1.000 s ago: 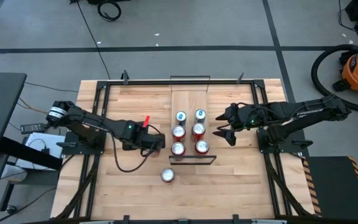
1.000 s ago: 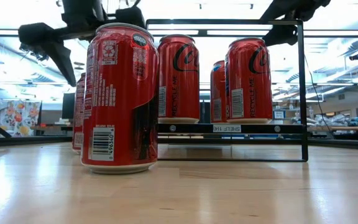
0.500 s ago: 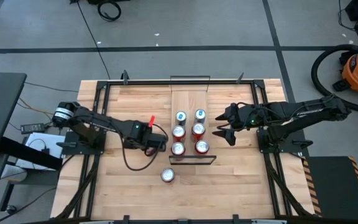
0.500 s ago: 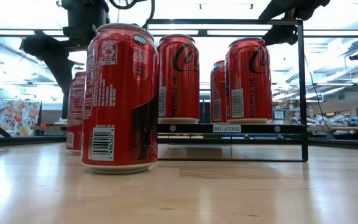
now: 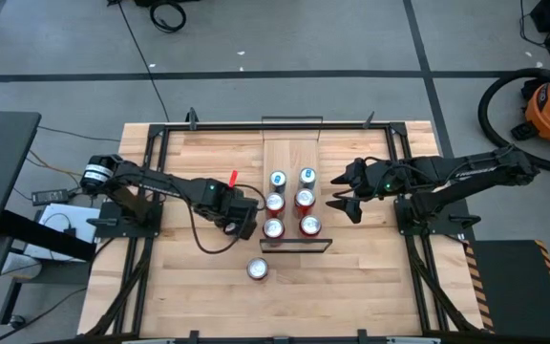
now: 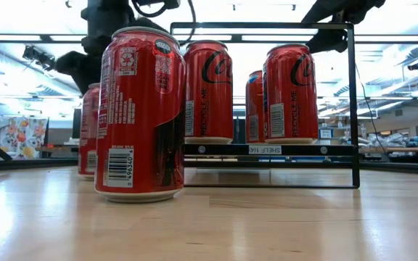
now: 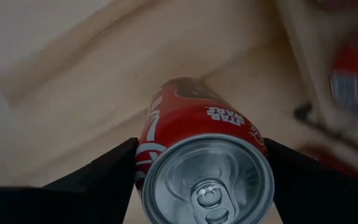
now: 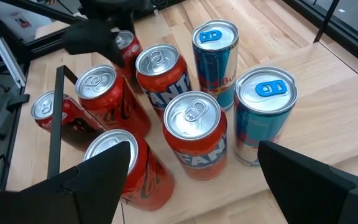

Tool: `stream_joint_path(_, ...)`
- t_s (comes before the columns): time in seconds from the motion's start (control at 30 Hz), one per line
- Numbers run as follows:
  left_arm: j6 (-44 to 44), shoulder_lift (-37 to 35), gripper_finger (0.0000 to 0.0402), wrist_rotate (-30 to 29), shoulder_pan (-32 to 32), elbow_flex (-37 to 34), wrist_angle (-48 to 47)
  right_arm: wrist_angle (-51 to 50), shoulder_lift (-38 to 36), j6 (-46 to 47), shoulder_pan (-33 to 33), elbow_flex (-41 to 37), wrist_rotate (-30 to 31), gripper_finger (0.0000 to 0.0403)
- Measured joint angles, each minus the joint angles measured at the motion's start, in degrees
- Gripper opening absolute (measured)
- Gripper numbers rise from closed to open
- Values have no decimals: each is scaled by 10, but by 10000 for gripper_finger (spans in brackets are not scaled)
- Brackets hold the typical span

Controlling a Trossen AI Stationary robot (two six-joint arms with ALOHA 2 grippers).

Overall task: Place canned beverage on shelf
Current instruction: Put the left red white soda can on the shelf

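- The left gripper (image 5: 243,218) was down low on the wooden tabletop (image 5: 199,277), just left of the shelf's near half
- Its two dark fingers (image 7: 104,174) stood either side of an upright red can (image 7: 207,168), right up against the can's sides; I could not tell whether they were actually squeezing it or only flanking it
- That red can stood on the tabletop, off the shelf (image 5: 290,156) and just beside its left edge
- The shelf, a narrow light-wood board with black wire rails at its near and far ends, lay in the middle of the table, running from far to near
- Six cans (image 5: 300,201) stood on it in two rows: a blue-and-silver pair (image 8: 266,118) at the far end, an orange pair (image 8: 194,134) in the middle and red ones (image 8: 101,96) nearest the front rail
- One more red can (image 5: 258,270) stood alone on the tabletop, on the near side of the front rail and a little to the left
- The right gripper (image 5: 344,204) hovered just right of the shelf, fingers spread wide and holding nothing
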Motion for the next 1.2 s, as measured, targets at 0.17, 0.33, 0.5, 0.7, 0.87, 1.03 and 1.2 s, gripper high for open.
stream_joint_path(0.17, 252, 0, 326, 7, -6, 0, -1, 0, 0, -1, 0, 0, 0, 363)
stream_joint_path(0.33, 433, 0, 328, 7, -16, 0, 0, 0, 0, -1, 0, 0, 0, 363)
stream_joint_path(0.5, 507, 0, 329, 7, -21, 0, 4, 0, 0, 7, 0, 0, 0, 363)
stream_joint_path(0.7, 508, 0, 329, 7, -21, 0, 15, 0, 0, 7, 0, 0, -1, 363)
stream_joint_path(0.87, 506, 0, 329, 8, -12, -1, 25, -1, 0, -14, 0, 0, -11, 363)
stream_joint_path(1.03, 491, -10, 329, 5, 17, -2, 13, -2, 0, -17, 0, 0, -13, 363)
stream_joint_path(1.2, 497, -39, 329, 13, 74, -2, -10, -7, 0, -24, -11, 0, -13, 363)
